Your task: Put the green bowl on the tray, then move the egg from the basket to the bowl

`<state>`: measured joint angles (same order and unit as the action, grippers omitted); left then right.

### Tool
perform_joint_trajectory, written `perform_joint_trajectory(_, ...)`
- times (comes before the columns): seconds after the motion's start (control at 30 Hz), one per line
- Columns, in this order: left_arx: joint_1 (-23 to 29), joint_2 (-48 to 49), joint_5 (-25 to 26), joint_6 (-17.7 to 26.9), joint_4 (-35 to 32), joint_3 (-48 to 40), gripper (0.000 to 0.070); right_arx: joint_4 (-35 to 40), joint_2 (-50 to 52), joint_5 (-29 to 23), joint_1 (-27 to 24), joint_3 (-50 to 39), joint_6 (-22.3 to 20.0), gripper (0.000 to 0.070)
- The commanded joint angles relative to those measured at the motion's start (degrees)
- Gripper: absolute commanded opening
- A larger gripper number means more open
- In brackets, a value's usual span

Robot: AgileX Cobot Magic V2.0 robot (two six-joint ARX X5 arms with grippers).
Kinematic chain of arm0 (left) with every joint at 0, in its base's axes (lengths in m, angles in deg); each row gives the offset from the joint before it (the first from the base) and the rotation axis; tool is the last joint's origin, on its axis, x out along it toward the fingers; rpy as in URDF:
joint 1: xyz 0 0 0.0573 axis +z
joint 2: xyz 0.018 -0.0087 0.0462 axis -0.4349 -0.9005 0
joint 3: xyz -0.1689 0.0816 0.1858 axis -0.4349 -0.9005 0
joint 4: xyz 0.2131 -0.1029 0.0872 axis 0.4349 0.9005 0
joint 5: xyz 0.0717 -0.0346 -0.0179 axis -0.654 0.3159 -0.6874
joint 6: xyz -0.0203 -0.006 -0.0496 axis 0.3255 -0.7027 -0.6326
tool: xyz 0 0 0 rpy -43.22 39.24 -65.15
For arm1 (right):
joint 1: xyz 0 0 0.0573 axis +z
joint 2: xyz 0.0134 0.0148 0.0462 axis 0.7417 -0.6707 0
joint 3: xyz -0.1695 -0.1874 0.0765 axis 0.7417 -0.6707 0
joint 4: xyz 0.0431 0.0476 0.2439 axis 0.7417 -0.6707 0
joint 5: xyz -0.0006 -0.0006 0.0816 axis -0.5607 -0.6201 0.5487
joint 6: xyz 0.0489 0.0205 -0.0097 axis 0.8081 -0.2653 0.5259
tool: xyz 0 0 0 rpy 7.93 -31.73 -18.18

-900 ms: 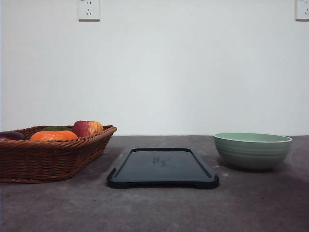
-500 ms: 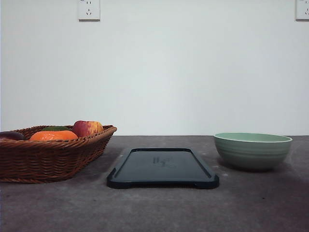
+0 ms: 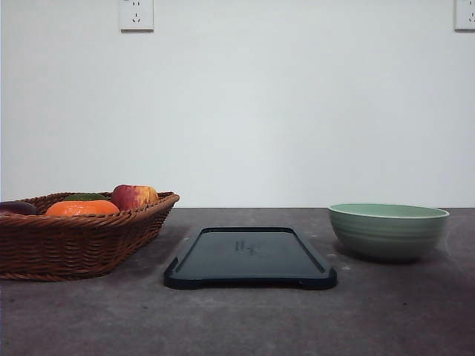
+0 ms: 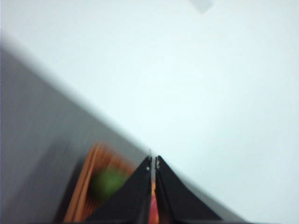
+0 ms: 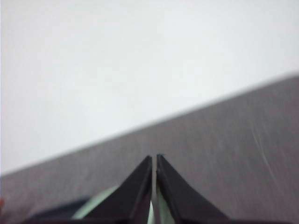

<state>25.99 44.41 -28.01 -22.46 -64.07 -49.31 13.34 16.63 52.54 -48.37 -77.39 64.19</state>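
The pale green bowl stands on the table at the right, beside the dark tray, which lies bare in the middle. At the left sits the wicker basket; the egg is hidden from view inside it. My left gripper is shut with nothing in it, and the blurred basket lies beyond its tips. My right gripper is also shut and empty, with the bowl's rim and a corner of the tray blurred behind its fingers.
In the basket lie a red-yellow apple, an orange fruit, a green item and a dark one. A white wall with sockets stands behind the grey table.
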Motion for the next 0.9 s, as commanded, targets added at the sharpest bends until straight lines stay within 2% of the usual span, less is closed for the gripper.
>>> perform_joint_trajectory(0.0, 0.0, 0.1, 0.0, 9.3, -5.1, -1.0, 0.0000, 3.0, 0.0, 0.0, 0.0, 0.0, -2.0, 0.0008)
perform_joint_trajectory(0.07, 0.1, 0.0, -0.2, 11.4, -7.9, -0.6, 0.0000, 3.5, -0.1, 0.0, 0.0, 0.9, -2.0, 0.0007)
perform_joint_trajectory(0.23, 0.0, -1.4, -0.4, 12.1, -7.2, 2.8, 0.0001, 1.5, -1.8, 0.0, 0.0, 5.3, -3.5, 0.0007)
perform_joint_trajectory(0.47, 0.0, -9.5, 0.2, 12.1, 1.5, 11.6, 0.0001, -1.6, -10.5, 1.8, 0.0, 14.6, -8.1, 0.0007)
perform_joint_trajectory(0.7, 0.0, -21.3, 5.8, 12.4, 7.8, 20.7, 0.0001, -8.3, -22.8, 6.9, 0.0, 23.3, -9.3, 0.0007)
perform_joint_trajectory(0.87, -0.7, -30.9, 8.8, 16.6, 16.2, 29.5, 0.0001, -11.4, -31.5, 10.8, 0.0, 28.0, -9.9, 0.0006)
